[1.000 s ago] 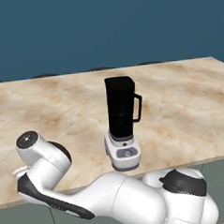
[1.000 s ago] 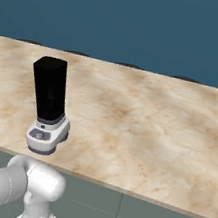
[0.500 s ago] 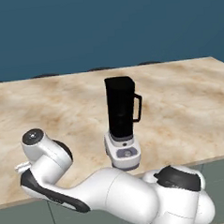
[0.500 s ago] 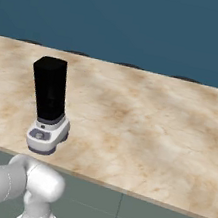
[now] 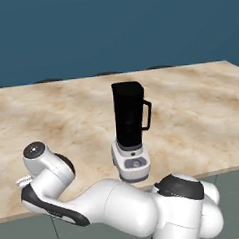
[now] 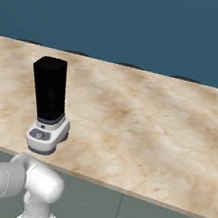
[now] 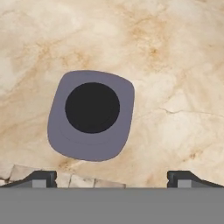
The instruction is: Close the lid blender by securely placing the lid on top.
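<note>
In the hand view I see my two fingers [image 7: 112, 178] spread wide, one dark tip at the lower left and one at the lower right, and they hold nothing and touch nothing. The lid [image 7: 91, 115] lies flat on the marble desk [image 7: 175, 65] between the lines of the two tips but further up in that view, nearer to the left tip [image 7: 39, 178] than to the right one; it is a grey rounded square with a dark round knob in its centre, and it is apart from both tips. Around the lid the desk is bare on all sides. In the left base view the blender [image 5: 131, 132] stands upright near the front edge of the desk, black jar on a light base, handle pointing to the right, and its top is open with no lid on it. Wide bare desk is behind it and on both sides. In the right base view the blender [image 6: 48, 105] stands at the left part of the desk, close to the front edge, and a small grey piece at the left border may be the lid, but I cannot tell.
</note>
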